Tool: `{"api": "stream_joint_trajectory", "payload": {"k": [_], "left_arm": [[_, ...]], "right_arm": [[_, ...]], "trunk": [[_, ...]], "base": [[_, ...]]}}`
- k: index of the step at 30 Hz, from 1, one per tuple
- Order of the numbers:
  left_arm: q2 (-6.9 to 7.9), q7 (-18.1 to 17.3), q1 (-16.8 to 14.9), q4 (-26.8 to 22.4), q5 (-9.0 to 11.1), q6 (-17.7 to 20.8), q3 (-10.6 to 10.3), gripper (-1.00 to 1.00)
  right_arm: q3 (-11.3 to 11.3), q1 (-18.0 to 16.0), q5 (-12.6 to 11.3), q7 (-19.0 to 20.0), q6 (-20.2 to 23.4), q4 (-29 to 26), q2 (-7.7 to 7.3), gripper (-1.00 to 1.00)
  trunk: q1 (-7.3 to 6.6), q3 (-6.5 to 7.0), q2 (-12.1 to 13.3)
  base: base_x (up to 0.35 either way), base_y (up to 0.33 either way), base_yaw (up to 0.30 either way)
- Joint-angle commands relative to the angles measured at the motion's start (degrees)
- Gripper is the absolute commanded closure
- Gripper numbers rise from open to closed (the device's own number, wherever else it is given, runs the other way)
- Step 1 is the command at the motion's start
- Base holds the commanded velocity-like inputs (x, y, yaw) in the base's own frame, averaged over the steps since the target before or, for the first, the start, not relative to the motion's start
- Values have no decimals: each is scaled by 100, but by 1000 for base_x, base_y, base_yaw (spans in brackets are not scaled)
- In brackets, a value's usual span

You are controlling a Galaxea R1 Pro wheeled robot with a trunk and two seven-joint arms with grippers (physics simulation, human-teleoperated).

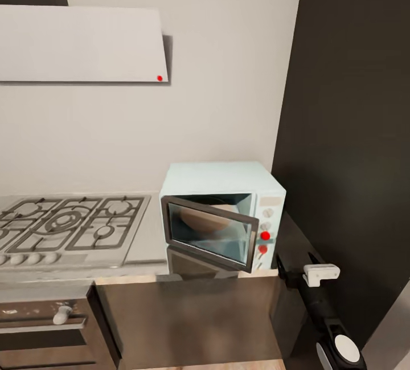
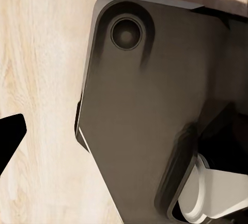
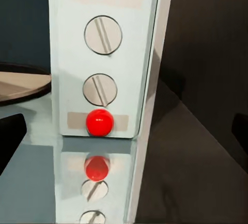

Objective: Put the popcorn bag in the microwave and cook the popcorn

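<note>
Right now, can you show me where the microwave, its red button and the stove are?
microwave [image 1: 219,179], head view, pale blue top panel.
red button [image 3: 99,122], right wrist view, middle of the round ball.
stove [image 1: 74,222], head view, grate over the middle burner.

One microwave [image 1: 223,216] with two knobs [image 3: 103,35] and one red button [image 3: 99,122], and one hob [image 1: 68,224], can be counted.

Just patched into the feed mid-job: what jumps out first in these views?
The pale blue boxy microwave on the reflective grey countertop, right of the steel gas hob, its dark glass door ajar. The right wrist view faces its control panel: a bright red button below two round knobs.
</note>
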Motion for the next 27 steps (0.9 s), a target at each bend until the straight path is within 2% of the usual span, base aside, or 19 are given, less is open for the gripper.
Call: {"api": "stream_joint_trajectory", "payload": {"k": [1,3,5,8,15,23,27], "left_arm": [[-2,1,1,-16,2,37,20,-100],[-2,1,1,-15,2,37,21,-100],[-2,1,1,-15,2,37,16,-100],[-2,1,1,-18,2,37,18,-100],[-2,1,1,-16,2,37,14,-100],[-2,1,0,-16,2,37,17,-100],[-2,1,-2,-16,2,37,15,-100]], "right_arm": [[3,-3,-4,-12,-15,1,-2,-100],[35,-3,-4,4,-16,1,-2,-100],[193,-3,4,92,-10,1,-5,-100],[301,-3,16,242,0,1,-10,-100],[308,-3,23,258,13,1,-11,-100],[300,-3,23,253,10,1,-11,-100],[300,-3,23,247,18,1,-11,-100]], "trunk": [[3,-7,-5],[3,-7,-5],[3,-7,-5],[3,-7,-5],[3,-7,-5],[3,-7,-5],[3,-7,-5]], "base": [[253,-1,0],[174,0,0],[59,0,0],[16,0,0],[7,0,28],[237,-131,4],[85,-80,0]]}}
